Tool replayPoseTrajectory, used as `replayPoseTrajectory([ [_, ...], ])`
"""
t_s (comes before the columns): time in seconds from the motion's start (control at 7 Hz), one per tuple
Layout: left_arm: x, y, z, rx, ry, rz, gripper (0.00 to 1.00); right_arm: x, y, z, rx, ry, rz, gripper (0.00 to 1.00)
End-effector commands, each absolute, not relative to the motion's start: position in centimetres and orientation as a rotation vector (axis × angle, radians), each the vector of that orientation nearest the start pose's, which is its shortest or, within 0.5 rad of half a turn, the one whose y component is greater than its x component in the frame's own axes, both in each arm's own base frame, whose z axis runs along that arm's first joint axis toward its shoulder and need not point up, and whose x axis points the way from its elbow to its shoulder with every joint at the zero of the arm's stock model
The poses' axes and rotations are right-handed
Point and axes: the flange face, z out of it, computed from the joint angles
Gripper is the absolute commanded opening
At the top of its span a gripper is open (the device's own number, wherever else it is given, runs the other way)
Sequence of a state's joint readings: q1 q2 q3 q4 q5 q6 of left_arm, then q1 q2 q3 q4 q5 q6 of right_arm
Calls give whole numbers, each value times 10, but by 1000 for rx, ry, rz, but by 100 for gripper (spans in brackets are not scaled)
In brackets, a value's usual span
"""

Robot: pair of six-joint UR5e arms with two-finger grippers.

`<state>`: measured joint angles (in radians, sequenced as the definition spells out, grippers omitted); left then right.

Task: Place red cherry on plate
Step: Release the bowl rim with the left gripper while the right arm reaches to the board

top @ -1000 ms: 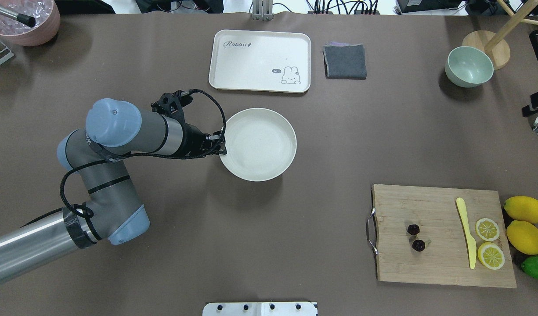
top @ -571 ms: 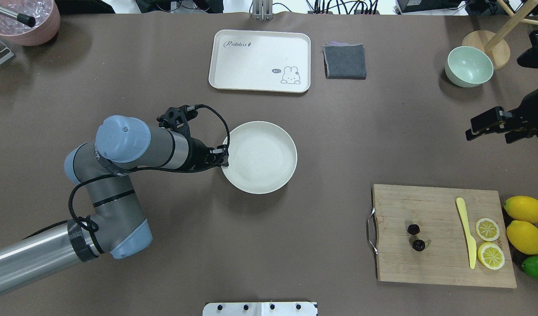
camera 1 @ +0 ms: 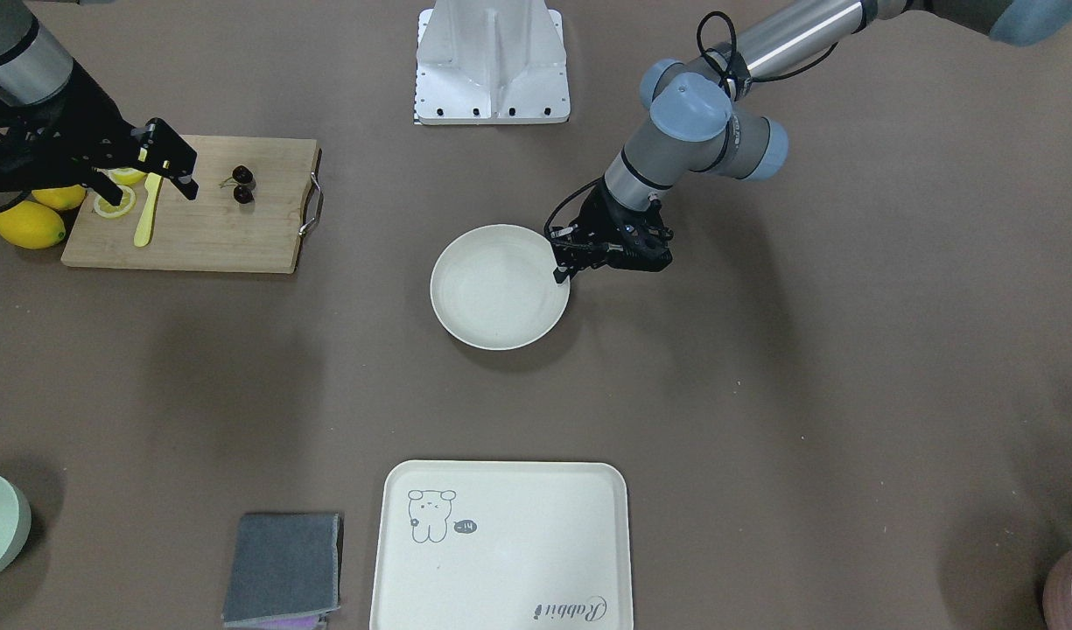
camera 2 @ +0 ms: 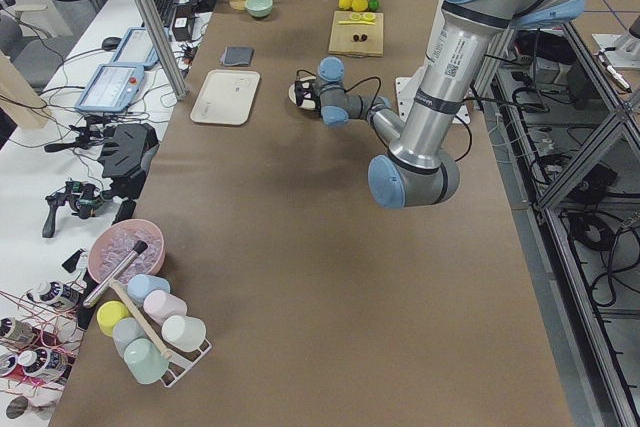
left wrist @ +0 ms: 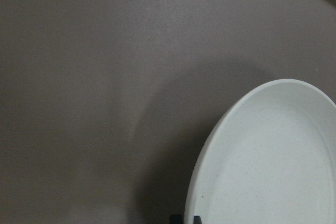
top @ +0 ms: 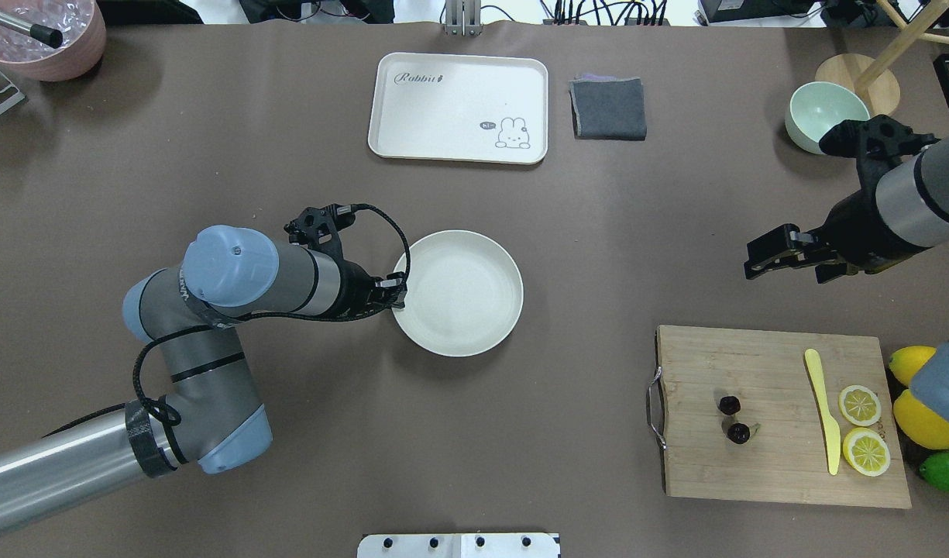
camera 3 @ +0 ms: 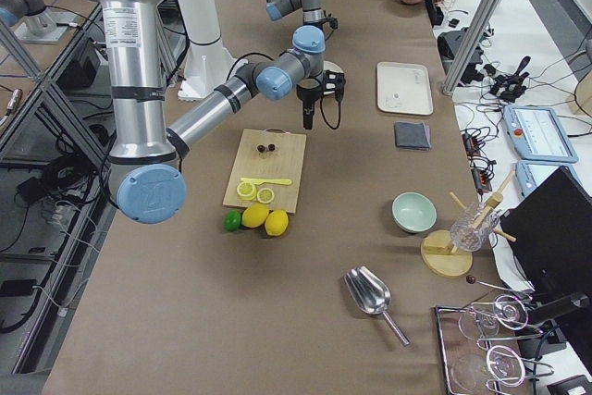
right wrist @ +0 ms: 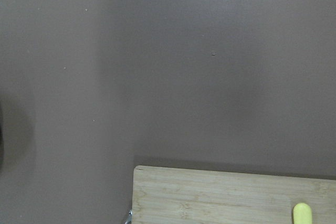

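Observation:
The red cherry [top: 733,418], two dark glossy fruits joined by stems, lies on the wooden cutting board [top: 776,473], also seen in the front-facing view [camera 1: 241,184]. The cream-white plate [top: 466,298] sits mid-table. My left gripper [top: 397,295] is shut on the plate's left rim, with its fingertips showing at the rim [left wrist: 185,219] in the left wrist view. My right gripper [top: 755,261] hovers open with nothing in it, over the bare table just beyond the board's far edge. In the front-facing view it [camera 1: 175,166] stands just left of the cherry.
A yellow knife [top: 823,411], two lemon slices [top: 861,428], whole lemons [top: 925,418] and a lime [top: 947,471] are at the board's right. The cream tray [top: 459,108], grey cloth [top: 608,108] and mint bowl [top: 819,116] line the far side.
My left gripper has dragged the plate toward the robot's side. My right arm came in from the right edge and moved toward the cutting board.

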<state>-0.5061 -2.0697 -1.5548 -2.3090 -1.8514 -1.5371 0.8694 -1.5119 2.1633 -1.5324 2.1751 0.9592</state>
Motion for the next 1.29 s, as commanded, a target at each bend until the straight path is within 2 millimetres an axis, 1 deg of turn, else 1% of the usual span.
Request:
replayPoseTrajectory([
  [0.0, 531, -427, 289, 99, 1238, -250, 98, -282, -383, 354, 3, -841, 8, 100],
  [0.14, 524, -437, 290, 110, 1235, -266, 98, -288, -373, 363, -45, -825, 51, 100],
  [0.29, 513, -450, 291, 153, 1226, -253, 98, -296, -362, 371, -49, -816, 98, 100],
  [0.43, 505, -459, 296, 285, 1194, -184, 98, -299, -347, 396, -13, -812, 77, 100],
  [0.57, 505, -456, 317, 385, 1128, -115, 98, -298, -337, 406, -10, -830, 67, 100],
  [0.71, 498, -461, 317, 436, 1111, -58, 98, -311, -329, 413, -9, -811, 50, 100],
  [0.86, 495, -466, 318, 445, 1101, -52, 98, -329, -323, 423, 8, -781, 36, 99],
  [1.0, 492, -469, 318, 449, 1098, -59, 98, -340, -318, 431, 7, -785, 16, 98],
  [1.14, 487, -474, 318, 453, 1097, -69, 98, -346, -316, 436, 15, -777, 9, 95],
])
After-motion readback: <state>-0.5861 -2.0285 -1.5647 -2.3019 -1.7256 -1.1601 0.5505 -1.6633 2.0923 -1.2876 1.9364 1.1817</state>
